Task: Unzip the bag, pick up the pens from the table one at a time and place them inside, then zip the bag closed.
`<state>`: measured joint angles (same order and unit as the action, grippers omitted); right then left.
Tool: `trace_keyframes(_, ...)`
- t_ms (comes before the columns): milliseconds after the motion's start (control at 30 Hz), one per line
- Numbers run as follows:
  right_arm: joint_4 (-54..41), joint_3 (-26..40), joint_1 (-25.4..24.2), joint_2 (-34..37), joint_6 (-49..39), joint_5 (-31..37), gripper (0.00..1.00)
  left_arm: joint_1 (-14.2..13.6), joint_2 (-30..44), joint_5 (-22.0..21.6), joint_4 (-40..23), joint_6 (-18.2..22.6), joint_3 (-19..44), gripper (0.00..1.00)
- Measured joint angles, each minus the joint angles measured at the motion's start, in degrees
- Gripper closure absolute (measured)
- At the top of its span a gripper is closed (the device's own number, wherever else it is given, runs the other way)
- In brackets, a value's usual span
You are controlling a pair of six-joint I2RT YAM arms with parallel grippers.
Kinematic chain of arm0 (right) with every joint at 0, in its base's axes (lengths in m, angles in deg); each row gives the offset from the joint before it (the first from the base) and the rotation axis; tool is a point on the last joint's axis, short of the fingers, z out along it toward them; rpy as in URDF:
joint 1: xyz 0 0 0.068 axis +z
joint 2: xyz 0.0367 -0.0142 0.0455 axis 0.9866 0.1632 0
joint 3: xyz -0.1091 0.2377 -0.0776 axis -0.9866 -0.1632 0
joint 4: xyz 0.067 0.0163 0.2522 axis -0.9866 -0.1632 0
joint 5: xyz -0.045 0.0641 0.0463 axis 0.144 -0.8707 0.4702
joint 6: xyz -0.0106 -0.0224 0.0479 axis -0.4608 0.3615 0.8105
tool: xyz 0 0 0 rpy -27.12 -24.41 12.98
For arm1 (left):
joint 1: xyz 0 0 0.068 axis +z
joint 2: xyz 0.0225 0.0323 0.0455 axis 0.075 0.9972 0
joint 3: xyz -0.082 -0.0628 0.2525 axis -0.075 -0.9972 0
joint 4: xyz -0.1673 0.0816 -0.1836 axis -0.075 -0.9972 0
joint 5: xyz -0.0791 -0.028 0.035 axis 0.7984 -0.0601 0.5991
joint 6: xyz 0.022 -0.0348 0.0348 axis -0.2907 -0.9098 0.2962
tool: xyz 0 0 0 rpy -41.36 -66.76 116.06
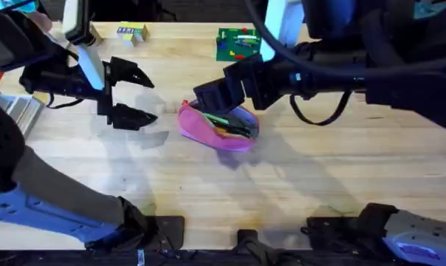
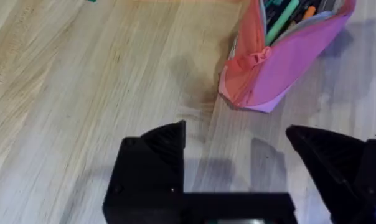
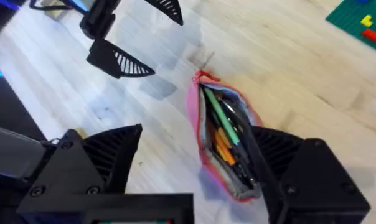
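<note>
The pink bag [image 1: 207, 133] lies unzipped in the middle of the table [image 1: 230, 192], its mouth gaping. Inside it a green pen [image 3: 220, 114] lies among orange and dark items, and a black pen [image 3: 241, 163] lies beside it. My right gripper [image 1: 217, 100] hovers high above the bag's far end, open, and its fingers [image 3: 113, 152] straddle the bag [image 3: 194, 115] with nothing held. My left gripper [image 1: 138, 96] is open and empty, left of the bag with a gap between them. In the left wrist view the bag [image 2: 281, 62] lies ahead of that gripper [image 2: 238, 149].
A small green board [image 1: 238, 44] with coloured pieces sits at the back centre, behind the right arm. A small yellow and blue box [image 1: 131, 33] stands at the back left. Bare wood stretches in front of the bag.
</note>
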<state>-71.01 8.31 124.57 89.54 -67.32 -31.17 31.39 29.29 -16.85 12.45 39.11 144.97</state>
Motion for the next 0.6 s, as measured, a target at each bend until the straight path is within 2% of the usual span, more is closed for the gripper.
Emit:
trace_keyframes(367, 1.3, 0.1, 0.0, 0.5, 3.3, -0.6, 0.004, 0.0, 0.0, 0.0, 0.0, 0.0, 0.0, 0.007)
trace_keyframes(600, 6.8, 0.2, 1.8, 5.3, 3.9, -0.5, 0.004, 0.0, 0.0, 0.0, 0.0, 0.0, 0.0, 0.007)
